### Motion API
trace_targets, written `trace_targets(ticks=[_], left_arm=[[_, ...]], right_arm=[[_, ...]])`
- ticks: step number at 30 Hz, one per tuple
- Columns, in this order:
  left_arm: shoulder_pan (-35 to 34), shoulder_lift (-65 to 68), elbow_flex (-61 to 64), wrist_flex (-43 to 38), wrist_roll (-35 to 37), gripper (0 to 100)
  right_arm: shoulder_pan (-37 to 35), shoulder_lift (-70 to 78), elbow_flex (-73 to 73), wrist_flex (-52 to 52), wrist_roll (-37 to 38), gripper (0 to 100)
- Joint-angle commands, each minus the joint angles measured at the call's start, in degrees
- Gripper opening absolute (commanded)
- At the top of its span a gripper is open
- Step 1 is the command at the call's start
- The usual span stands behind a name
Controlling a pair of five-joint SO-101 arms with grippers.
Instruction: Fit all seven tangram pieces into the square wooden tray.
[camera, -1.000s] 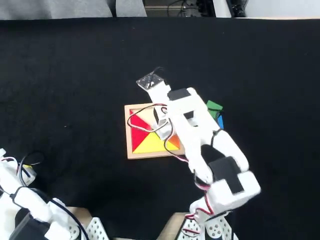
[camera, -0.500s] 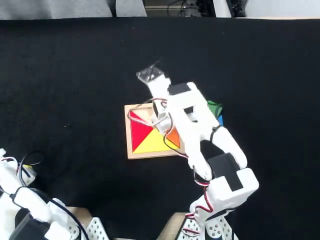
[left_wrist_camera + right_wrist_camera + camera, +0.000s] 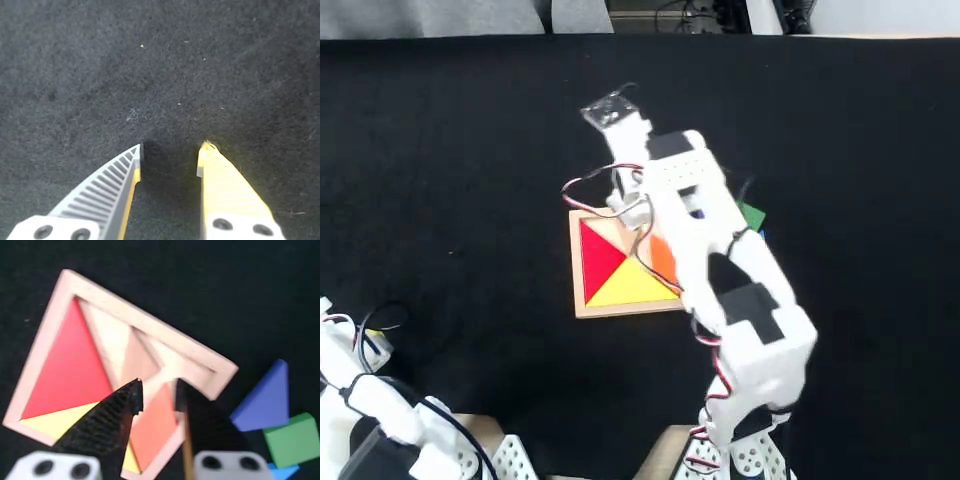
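Tray (image 3: 576, 265) mid-frame part filled, right gripper (image 3: 157, 385) over it barely open and empty, so next up probably grabbing the blue triangle (image 3: 265, 397) just right of it.

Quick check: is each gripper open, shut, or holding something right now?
Left gripper: open, empty, over the table.
Right gripper: open, empty, above the tray.

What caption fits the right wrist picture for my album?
Right gripper, jaws open, above the wooden tray with red piece, yellow piece and orange piece; blue piece and green piece outside.
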Motion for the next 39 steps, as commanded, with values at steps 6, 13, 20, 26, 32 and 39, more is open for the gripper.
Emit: trace_targets(ticks=[6,13,20,26,32,39], left_arm=[[0.75,0.18,0.31,0.62,-0.44,19],[0.75,0.18,0.31,0.62,-0.44,19],[0.75,0.18,0.31,0.62,-0.44,19],[0.75,0.18,0.31,0.62,-0.44,19],[0.75,0.18,0.31,0.62,-0.44,19],[0.75,0.18,0.31,0.62,-0.44,19]], right_arm=[[-5.45,3.03,-7.96,1.23,0.0,10.6],[-4.92,10.07,-11.74,1.67,5.45,10.6],[-3.87,12.18,-14.55,1.67,7.47,10.5],[-3.43,12.18,-14.55,3.52,13.1,10.3],[-3.16,12.35,-14.46,12.31,33.14,10.3],[-0.97,9.01,-21.67,20.22,36.66,10.3]])
